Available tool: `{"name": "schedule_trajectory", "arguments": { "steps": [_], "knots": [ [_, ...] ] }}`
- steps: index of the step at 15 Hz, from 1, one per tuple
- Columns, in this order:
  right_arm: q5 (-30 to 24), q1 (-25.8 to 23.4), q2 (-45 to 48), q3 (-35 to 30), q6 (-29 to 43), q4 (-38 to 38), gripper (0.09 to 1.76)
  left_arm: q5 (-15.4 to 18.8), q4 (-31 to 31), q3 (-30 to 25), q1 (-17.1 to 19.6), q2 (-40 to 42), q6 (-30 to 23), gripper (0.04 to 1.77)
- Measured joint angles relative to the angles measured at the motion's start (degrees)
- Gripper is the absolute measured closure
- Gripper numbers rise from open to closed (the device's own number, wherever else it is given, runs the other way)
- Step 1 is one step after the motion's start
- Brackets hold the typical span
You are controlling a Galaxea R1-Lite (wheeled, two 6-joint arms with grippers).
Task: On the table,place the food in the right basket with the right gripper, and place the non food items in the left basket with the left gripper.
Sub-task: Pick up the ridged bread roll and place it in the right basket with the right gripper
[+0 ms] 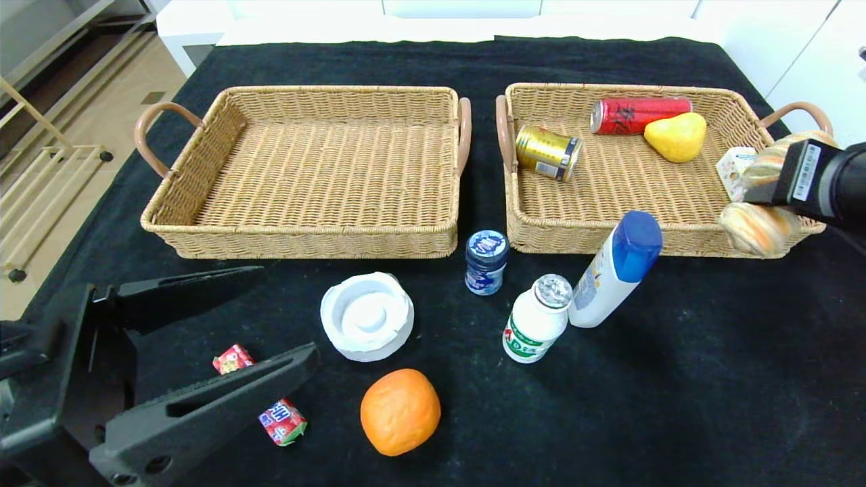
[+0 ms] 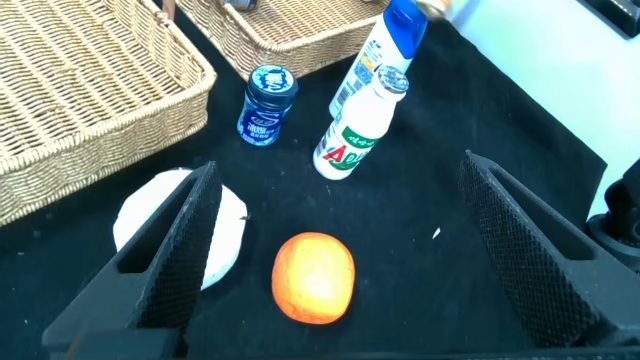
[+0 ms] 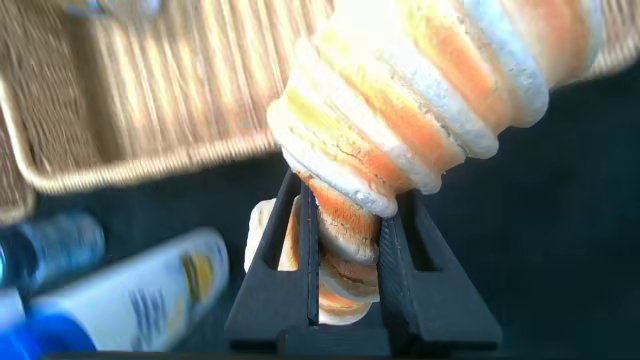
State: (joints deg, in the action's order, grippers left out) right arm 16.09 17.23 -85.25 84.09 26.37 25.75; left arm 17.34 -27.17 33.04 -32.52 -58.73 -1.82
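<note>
A black cloth covers the tabletop; the right hand clamps a ridged, orange-streaked croissant above the right wicker basket's near corner; the left hand gapes wide, a round orange on the table beyond its fingers.

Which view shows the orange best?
Head view: the orange sits whole and unobstructed on the table, near the white dish. The left wrist view also shows it, beyond the open left gripper's fingers but smaller in context. The right wrist view misses it.
</note>
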Motion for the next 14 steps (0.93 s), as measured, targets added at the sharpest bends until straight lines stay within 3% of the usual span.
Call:
{"name": "schedule_trajectory", "arguments": {
  "steps": [7, 14],
  "knots": [
    [0.27, -1.27, -12.37, 14.58, -0.27, -0.48, 1.44, 0.02, 0.00, -0.07, 0.00, -0.16, 0.00, 0.09],
    [0.16, -3.40, -18.44, 17.68, -1.27, -8.23, 1.44, 0.00, 0.00, -0.07, 0.00, -0.24, 0.00, 0.09]
  ]
}}
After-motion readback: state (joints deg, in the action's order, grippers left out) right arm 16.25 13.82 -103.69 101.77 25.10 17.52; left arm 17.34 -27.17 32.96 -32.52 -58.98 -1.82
